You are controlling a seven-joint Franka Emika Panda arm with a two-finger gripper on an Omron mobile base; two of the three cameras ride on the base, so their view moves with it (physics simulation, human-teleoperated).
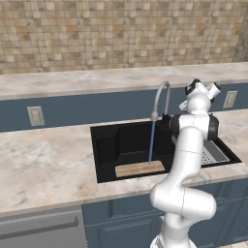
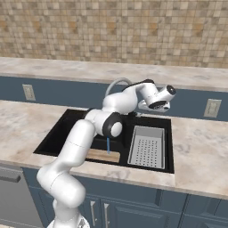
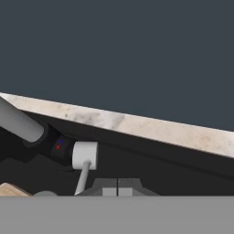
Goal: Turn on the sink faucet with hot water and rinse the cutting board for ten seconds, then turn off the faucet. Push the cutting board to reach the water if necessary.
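Note:
The silver gooseneck sink faucet (image 1: 161, 94) arches over the black sink (image 1: 109, 145). A thin blue stream of water (image 1: 151, 143) falls from the spout onto the right end of the tan cutting board (image 1: 138, 169), which lies flat along the basin's front wall. In the hand view my gripper (image 3: 117, 191) is shut with nothing between its fingers. It sits low behind the basin, just right of the faucet's white handle (image 3: 85, 155) and thin lever (image 3: 83, 179). The dark faucet base (image 3: 59, 146) carries red and blue dots. My arm hides part of the board (image 2: 104, 155) in the right base view.
A grey perforated drain tray (image 2: 147, 147) fills the sink's right section. Marble counter (image 1: 43, 164) runs on both sides, and a blue backsplash holds wall outlets (image 1: 35, 116) (image 2: 212, 108). A raised ledge (image 1: 72, 80) runs behind the sink. A dishwasher front (image 1: 38, 230) sits lower left.

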